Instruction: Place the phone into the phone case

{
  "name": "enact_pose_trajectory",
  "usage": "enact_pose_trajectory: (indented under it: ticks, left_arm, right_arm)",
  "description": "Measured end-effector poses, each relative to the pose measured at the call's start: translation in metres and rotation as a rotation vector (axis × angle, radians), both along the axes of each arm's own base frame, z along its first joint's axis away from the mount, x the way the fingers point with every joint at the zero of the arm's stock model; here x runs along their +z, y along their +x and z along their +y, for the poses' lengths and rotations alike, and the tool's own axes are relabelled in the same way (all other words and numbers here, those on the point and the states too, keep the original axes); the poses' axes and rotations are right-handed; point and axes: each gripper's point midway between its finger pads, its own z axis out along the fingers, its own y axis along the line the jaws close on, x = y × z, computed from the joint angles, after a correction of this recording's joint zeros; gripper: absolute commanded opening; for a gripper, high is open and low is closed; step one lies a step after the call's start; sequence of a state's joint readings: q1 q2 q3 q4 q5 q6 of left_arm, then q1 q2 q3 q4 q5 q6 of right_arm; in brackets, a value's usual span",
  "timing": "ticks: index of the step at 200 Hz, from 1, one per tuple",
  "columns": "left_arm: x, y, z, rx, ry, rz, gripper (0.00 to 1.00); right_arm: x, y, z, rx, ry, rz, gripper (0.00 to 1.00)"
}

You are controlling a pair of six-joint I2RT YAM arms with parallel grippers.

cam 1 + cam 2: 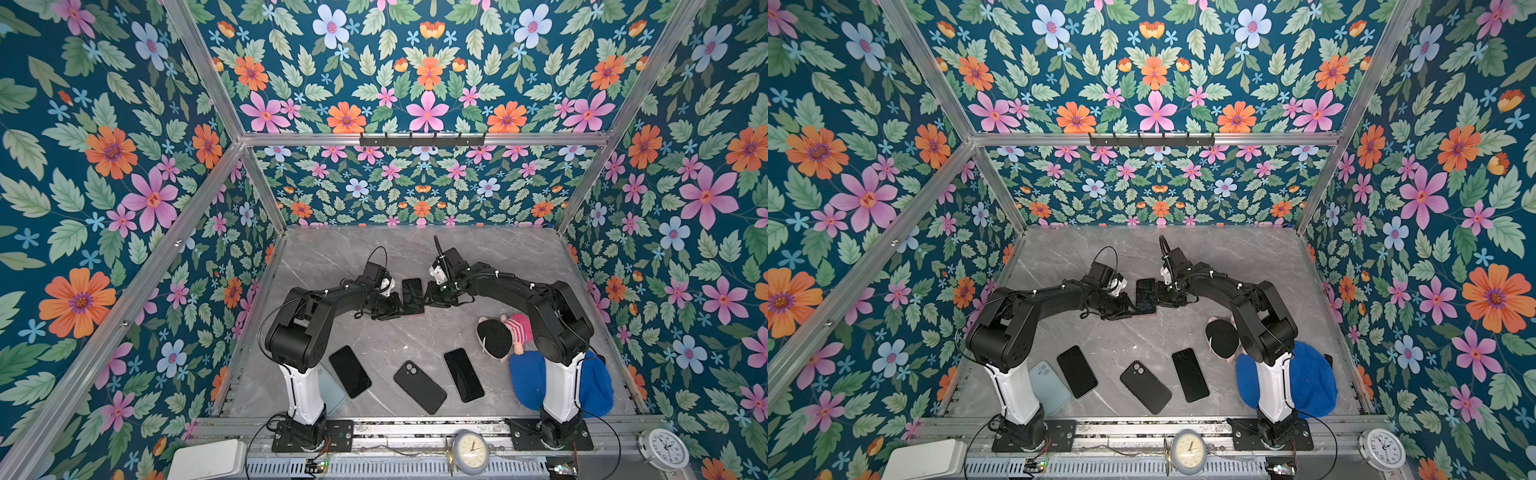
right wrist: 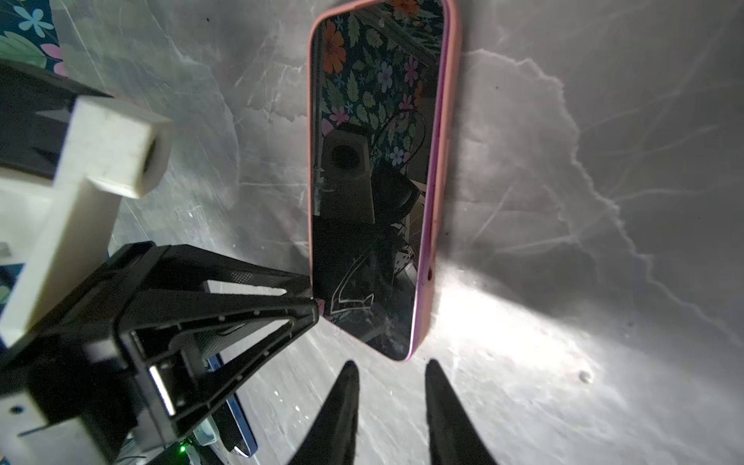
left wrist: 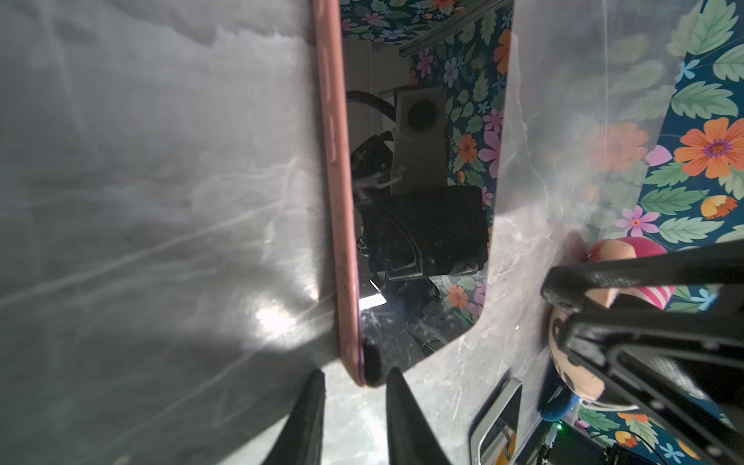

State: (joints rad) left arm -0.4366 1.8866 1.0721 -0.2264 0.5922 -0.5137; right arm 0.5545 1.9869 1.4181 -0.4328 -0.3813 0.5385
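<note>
Bearing phone (image 1: pixel 412 293): marble tabletop (image 1: pixel 332 249), floral walls (image 1: pixel 104 166)

the booth was evenly bright, its frame rails (image 1: pixel 291 139) bent by the wide lens. wrist views were dimmer: white glare on the marble table (image 2: pixel 475 318), the phone (image 2: pixel 362 161) mirror-like.

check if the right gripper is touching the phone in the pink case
Apart. In the right wrist view the right gripper sits just short of the corner of the phone, with bare table showing between it and the pink case.
</note>
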Motion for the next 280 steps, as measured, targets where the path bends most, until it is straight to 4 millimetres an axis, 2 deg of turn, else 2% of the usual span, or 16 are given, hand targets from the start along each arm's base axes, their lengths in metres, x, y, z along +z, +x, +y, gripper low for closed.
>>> enact_pose_trajectory:
  ticks: [47,70,94,131,149,190,280]
  left_arm:
    - [-0.003,0.001,-0.001,-0.011,0.004,0.004,0.15]
    - [-0.003,0.001,0.0,-0.015,0.009,0.0,0.15]
    - [-0.001,0.003,0.003,-0.008,0.024,-0.007,0.22]
    - [0.013,0.002,0.005,0.003,0.013,-0.033,0.42]
    - [0.017,0.0,0.003,0.021,-0.028,-0.027,0.46]
    - [0.019,0.0,0.002,0.065,-0.105,-0.007,0.49]
    - [0.015,0.002,-0.002,0.097,-0.17,0.024,0.48]
  right_arm:
    - [-0.002,-0.005,-0.002,-0.014,-0.023,0.025,0.28]
    - [-0.006,-0.008,-0.003,-0.034,-0.045,0.045,0.26]
    - [-0.009,-0.011,-0.004,-0.064,-0.078,0.069,0.25]
    - [-0.013,-0.01,-0.007,-0.105,-0.115,0.091,0.21]
    - [-0.013,-0.009,-0.007,-0.111,-0.123,0.098,0.19]
    - [-0.015,-0.005,-0.006,-0.118,-0.131,0.099,0.18]
    - [-0.022,-0.008,0.007,-0.102,-0.097,0.145,0.17]
